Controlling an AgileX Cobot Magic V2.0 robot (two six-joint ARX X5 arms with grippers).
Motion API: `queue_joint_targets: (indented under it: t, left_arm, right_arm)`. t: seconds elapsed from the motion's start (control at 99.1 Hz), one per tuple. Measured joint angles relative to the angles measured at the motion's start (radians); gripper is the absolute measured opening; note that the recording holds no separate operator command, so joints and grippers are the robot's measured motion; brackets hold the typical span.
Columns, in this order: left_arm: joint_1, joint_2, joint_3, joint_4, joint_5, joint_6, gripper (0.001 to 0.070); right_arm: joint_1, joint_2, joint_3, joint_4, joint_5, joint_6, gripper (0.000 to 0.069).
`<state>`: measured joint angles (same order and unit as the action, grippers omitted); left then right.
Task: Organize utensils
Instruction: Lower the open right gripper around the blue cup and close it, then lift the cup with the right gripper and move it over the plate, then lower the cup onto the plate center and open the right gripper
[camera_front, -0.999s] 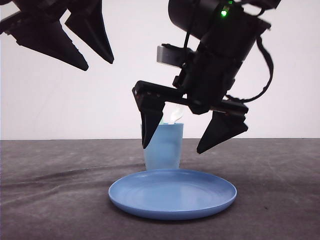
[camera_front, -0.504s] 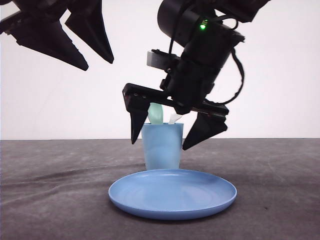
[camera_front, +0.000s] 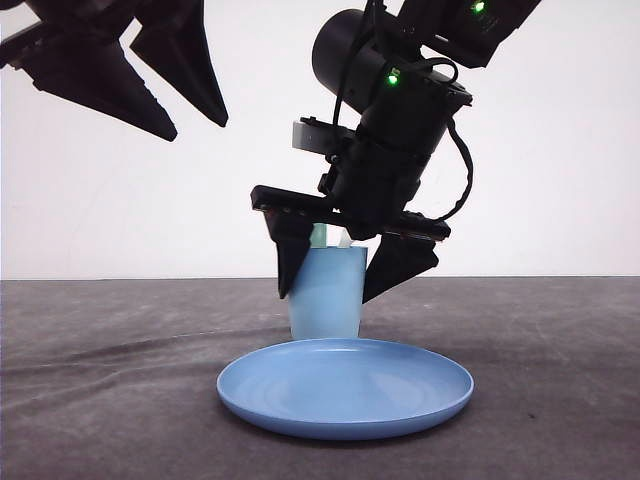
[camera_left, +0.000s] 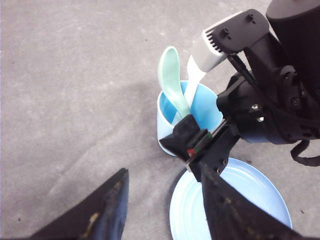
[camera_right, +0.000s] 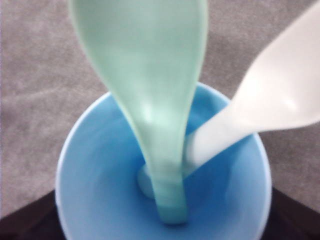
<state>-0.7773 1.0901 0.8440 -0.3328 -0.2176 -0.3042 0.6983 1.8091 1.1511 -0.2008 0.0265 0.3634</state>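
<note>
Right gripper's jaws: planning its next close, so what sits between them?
In the front view the light blue cup stands between the open right gripper jaws, holding the mint spoon and white fork.

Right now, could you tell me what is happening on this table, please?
The right gripper hangs open over the light blue cup, one finger at each side of it. The mint spoon and the white fork both stand inside the cup. The left gripper is raised, open and empty. The blue plate lies in front.
</note>
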Motion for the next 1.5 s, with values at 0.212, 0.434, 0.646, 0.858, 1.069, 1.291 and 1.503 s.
queue_joint_targets:
  t: [0.212,0.434,0.646,0.858,1.069,1.291,1.503]
  left_arm:
    - [0.0,0.0,0.0,0.0,0.0,0.0,0.0273]
    - [0.0,0.0,0.0,0.0,0.0,0.0,0.0273]
    - [0.0,0.0,0.0,0.0,0.0,0.0,0.0273]
    - [0.0,0.0,0.0,0.0,0.0,0.0,0.0273]
    - [0.0,0.0,0.0,0.0,0.0,0.0,0.0273]
    - [0.0,0.0,0.0,-0.001,0.0,0.0,0.0273]
    - [0.0,0.0,0.0,-0.001,0.0,0.0,0.0273]
  right_arm:
    - [0.0,-0.001,0.005,-0.011,0.004,-0.004,0.0425]
    - [0.0,-0.126,0.006,-0.097,0.003,-0.047,0.0424]
    - [0.03,-0.351,0.013,-0.237,0.004,-0.106,0.0424]
    - [0.081,-0.459,0.013,-0.377,0.004,-0.142,0.0424]
    - [0.135,-0.463,-0.023,-0.399,0.034,-0.15,0.0424]
    - [0.179,-0.462,-0.205,-0.247,0.075,-0.129,0.0422]
    - [0.179,-0.451,-0.365,-0.061,0.075,-0.1,0.042]
